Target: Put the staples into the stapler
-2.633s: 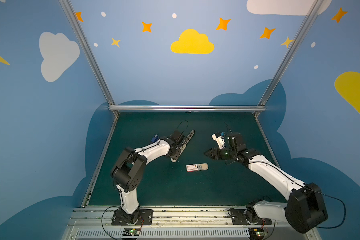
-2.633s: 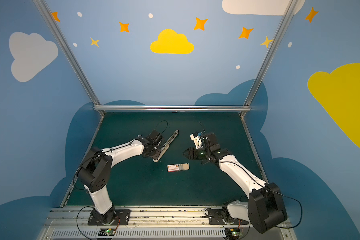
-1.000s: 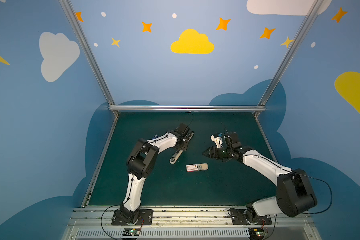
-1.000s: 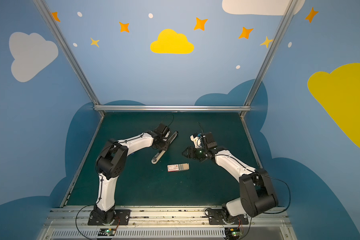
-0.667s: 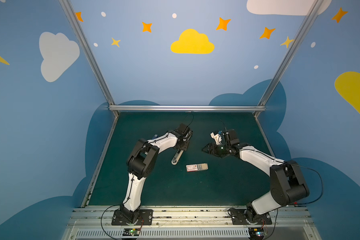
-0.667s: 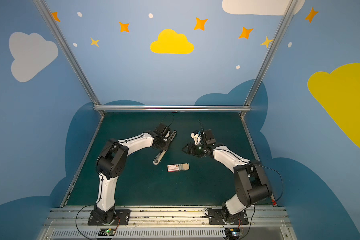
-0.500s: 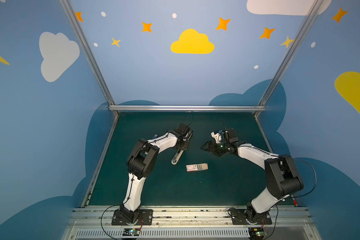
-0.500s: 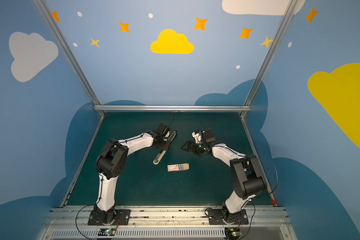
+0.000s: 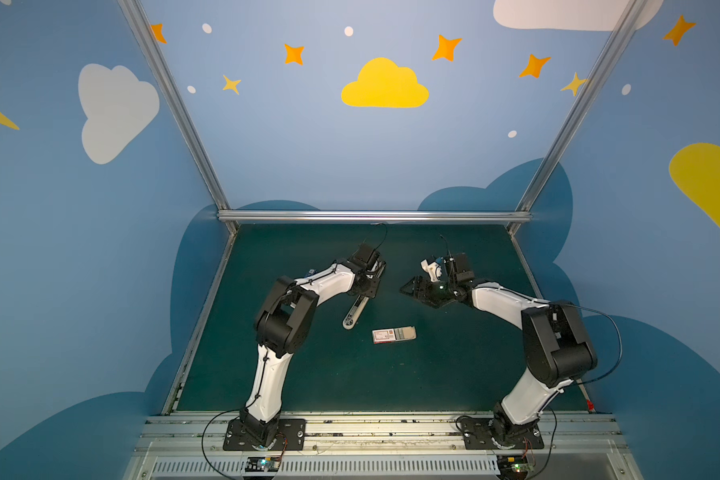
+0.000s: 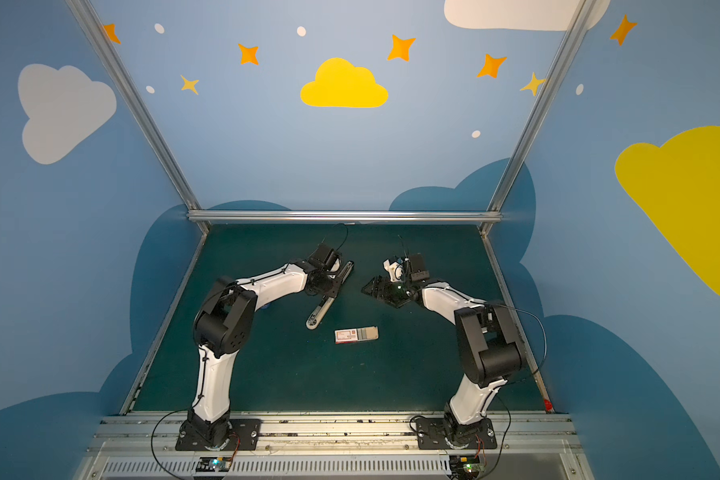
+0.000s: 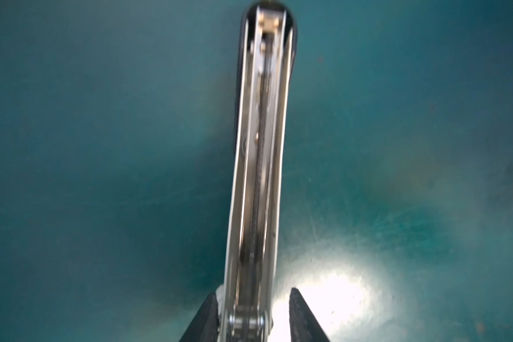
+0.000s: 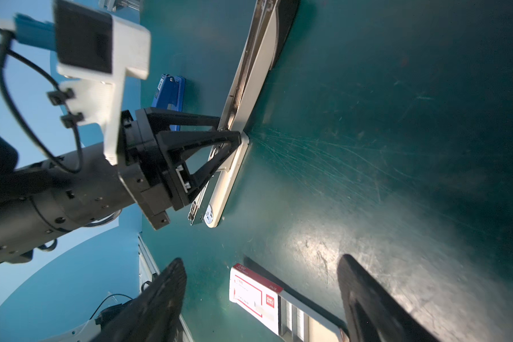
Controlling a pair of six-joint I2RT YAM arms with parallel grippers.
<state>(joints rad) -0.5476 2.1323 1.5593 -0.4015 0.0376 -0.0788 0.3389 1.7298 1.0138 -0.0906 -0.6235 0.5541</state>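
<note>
Moments ago the stapler (image 9: pixel 356 309) stood tilted up from the left hand (image 9: pixel 368 286). Now it lies opened out on the green bench (image 9: pixel 371 382), left of the middle and toward the back edge. That hand is closed narrowly on it at the hinge, where its black fingers (image 12: pixel 190 136) meet in the right wrist view. The white base runs from the grip toward the front edge, and the black-backed half runs toward the back. In the left wrist view the stapler's metal channel (image 11: pixel 258 148) faces the camera, with a thin rod down its middle.

The right hand (image 9: pixel 418 293) has drifted a little toward the back edge and spread wider. Its jaws stand far apart with nothing between them, right of the middle and well apart from the stapler.

Nearer the front edge, about mid-bench, lies the white-and-red staple box (image 9: pixel 393 335), with its beige tray (image 9: pixel 406 333) slid out to the right. Rows of grey staples (image 12: pixel 293 316) show in the tray.
</note>
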